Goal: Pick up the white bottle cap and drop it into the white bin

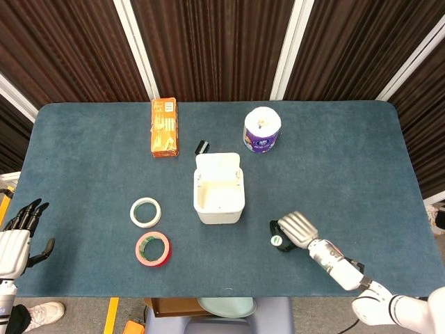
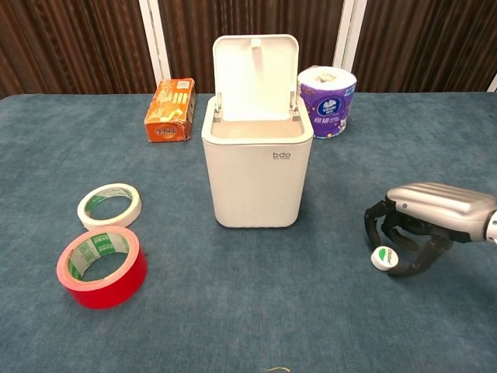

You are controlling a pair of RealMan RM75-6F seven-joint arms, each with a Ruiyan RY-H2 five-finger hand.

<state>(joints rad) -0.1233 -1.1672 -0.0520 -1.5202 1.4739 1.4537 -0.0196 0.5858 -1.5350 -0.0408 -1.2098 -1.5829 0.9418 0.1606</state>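
The white bottle cap (image 2: 382,258) with a green mark lies low at the table's front right, tipped slightly on edge. My right hand (image 2: 423,219) arches over it, palm down. Its dark fingers (image 2: 380,225) curl in from behind and the thumb presses the cap's right side, so the cap is pinched. From the head view the cap (image 1: 276,241) shows just left of the right hand (image 1: 296,229). The white bin (image 2: 257,171) stands mid-table with its lid up, to the left of the hand and farther back. My left hand (image 1: 17,234) hovers over the table's left end, fingers apart and holding nothing.
A red tape roll (image 2: 102,266) and a white tape roll (image 2: 109,204) lie front left. An orange box (image 2: 170,109) and a purple-wrapped paper roll (image 2: 327,101) stand behind the bin. A small black object (image 1: 201,147) lies behind the bin.
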